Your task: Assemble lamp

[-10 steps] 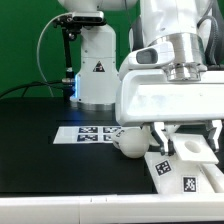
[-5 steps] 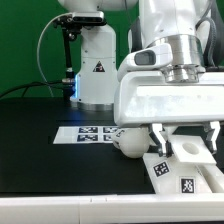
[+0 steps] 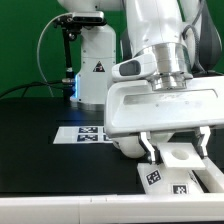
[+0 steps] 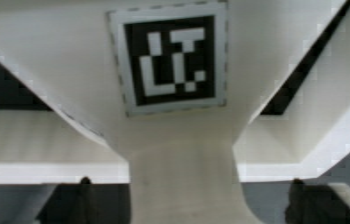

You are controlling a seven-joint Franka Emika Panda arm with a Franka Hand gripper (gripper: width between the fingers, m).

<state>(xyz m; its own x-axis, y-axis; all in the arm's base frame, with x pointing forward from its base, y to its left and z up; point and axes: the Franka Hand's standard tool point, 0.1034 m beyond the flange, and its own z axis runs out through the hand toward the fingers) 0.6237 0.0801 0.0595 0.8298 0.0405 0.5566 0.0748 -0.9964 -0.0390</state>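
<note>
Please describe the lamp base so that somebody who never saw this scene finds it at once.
Follow the big white robot arm on the exterior view's right down to its hand. The lamp base is the angular white block held between that hand's fingers. Unlike the flat marker board, it is thick, with tagged, slanted faces.

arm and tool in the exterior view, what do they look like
The arm is glossy white, built of bulky rounded segments. A stepped grey metal collar rings its wrist. The tool has a wide, boxy white body with rounded corners and two slim dark fingers. No printed markings show on these parts.
</note>
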